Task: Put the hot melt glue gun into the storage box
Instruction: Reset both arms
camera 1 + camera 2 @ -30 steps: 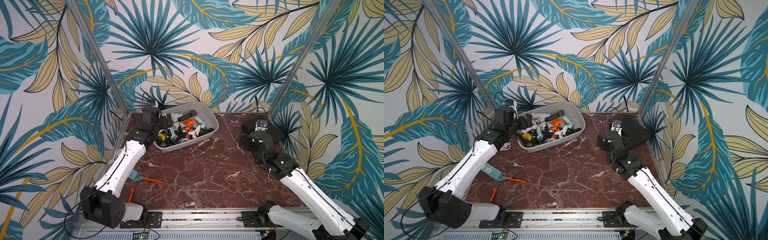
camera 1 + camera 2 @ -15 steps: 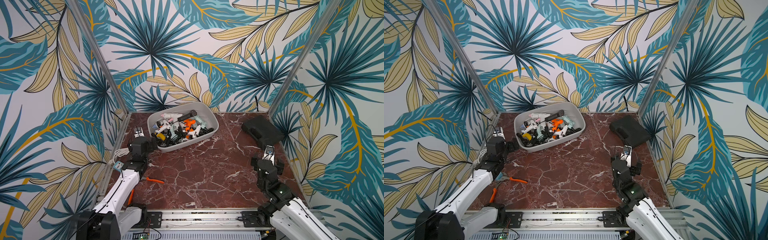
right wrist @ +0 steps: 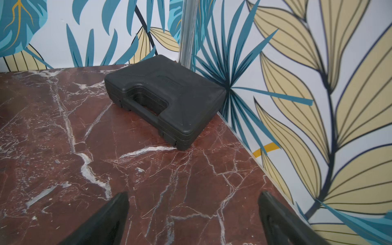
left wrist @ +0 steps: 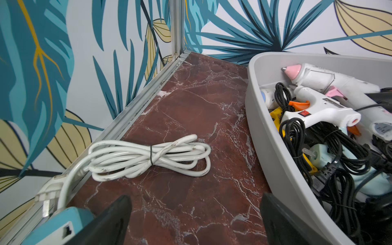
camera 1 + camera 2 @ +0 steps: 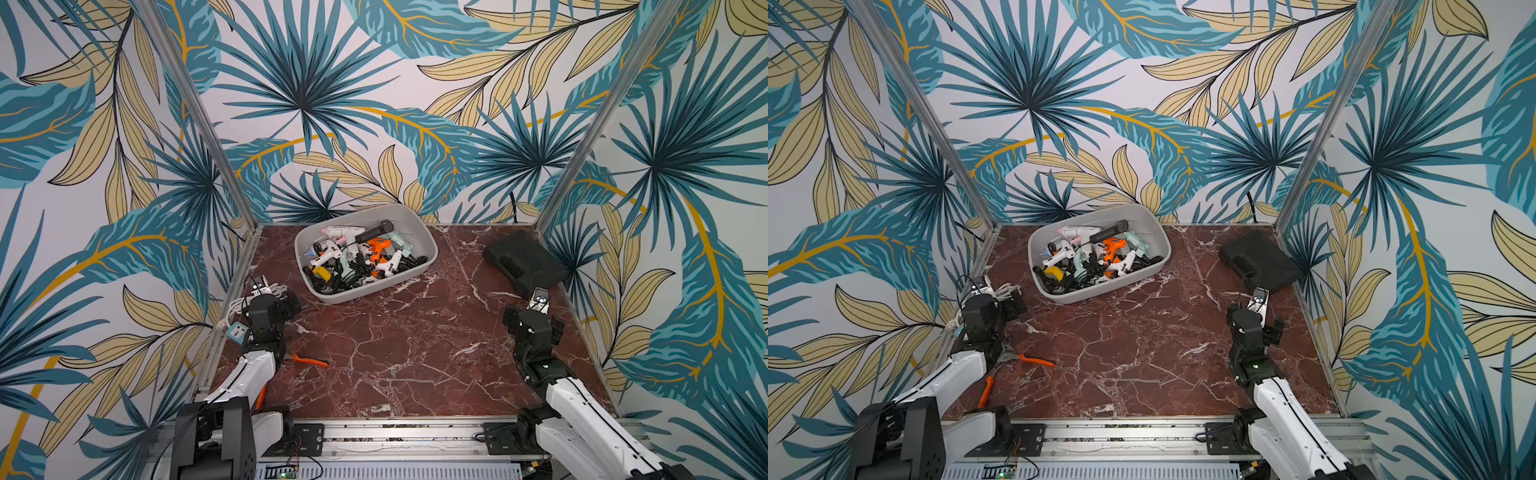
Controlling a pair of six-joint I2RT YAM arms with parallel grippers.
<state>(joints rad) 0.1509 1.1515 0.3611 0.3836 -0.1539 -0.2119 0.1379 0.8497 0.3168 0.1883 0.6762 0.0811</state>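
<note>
We find the middle of the desk [image 5: 395, 345] bare, a wide lane running from 6 o'clock. The storage box [image 5: 374, 286], crammed with glue guns [image 4: 318, 110], blocks 12 o'clock. The black hard case [image 5: 523, 259] fills 2 o'clock. A coiled white cable [image 4: 148, 158] lies at 9 and orange pliers [image 5: 309, 360] at 8.

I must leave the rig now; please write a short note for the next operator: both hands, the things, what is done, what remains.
Left hand: open, empty, low over the table near the storage box.
Right hand: open, empty, facing the black case.
Glue guns: several lie in the storage box with tangled cords.
Done: no glue gun shows on the table outside it.
To do: probably nothing; the pliers and white cable are not the job's.
</note>
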